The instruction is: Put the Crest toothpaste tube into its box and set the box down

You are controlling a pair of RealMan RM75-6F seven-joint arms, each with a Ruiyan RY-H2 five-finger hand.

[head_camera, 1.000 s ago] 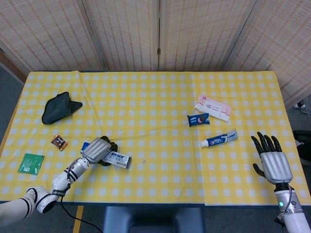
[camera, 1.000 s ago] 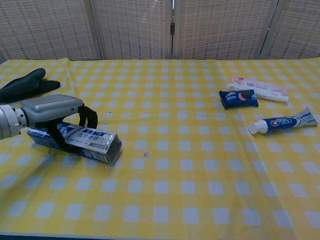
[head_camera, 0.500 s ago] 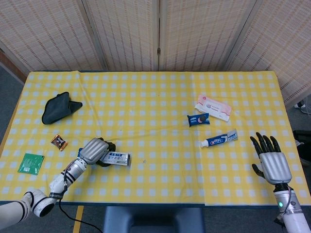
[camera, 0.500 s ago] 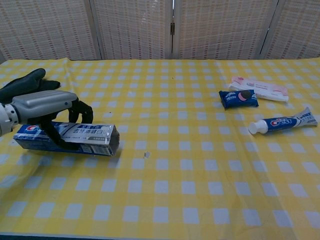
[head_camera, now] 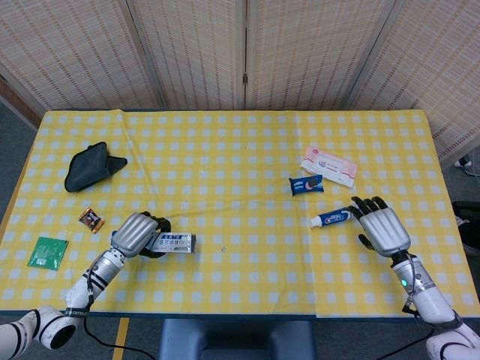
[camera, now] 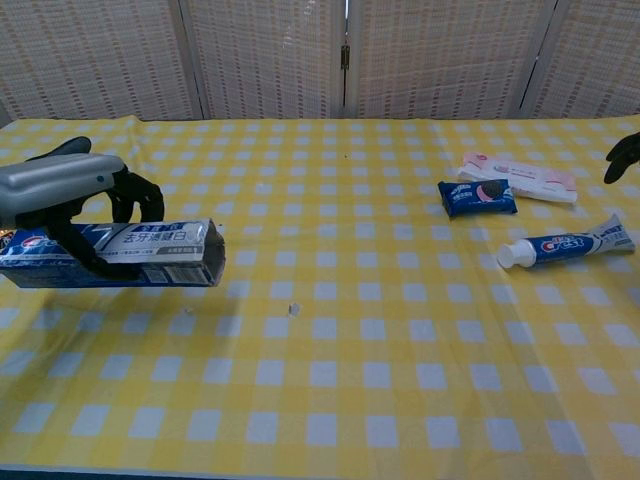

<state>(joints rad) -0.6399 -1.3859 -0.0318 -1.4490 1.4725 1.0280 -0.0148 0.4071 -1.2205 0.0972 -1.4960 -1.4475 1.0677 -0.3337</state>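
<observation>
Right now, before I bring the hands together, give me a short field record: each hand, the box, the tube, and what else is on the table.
left hand: grips the Crest toothpaste box, box lifted off the table, lying level
right hand: fingers apart, holds nothing, beside the tail of the Crest toothpaste tube
tube: lying flat on the yellow checked tablecloth, cap on
box end facing tube: cannot tell if open
other items: Oreo pack, pink wipes pack, dark cloth, small snack packet, green card

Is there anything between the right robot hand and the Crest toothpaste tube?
Nothing visible. The right robot hand hovers open at the tube's crimped end, and the Crest toothpaste tube lies alone on the cloth.
</observation>
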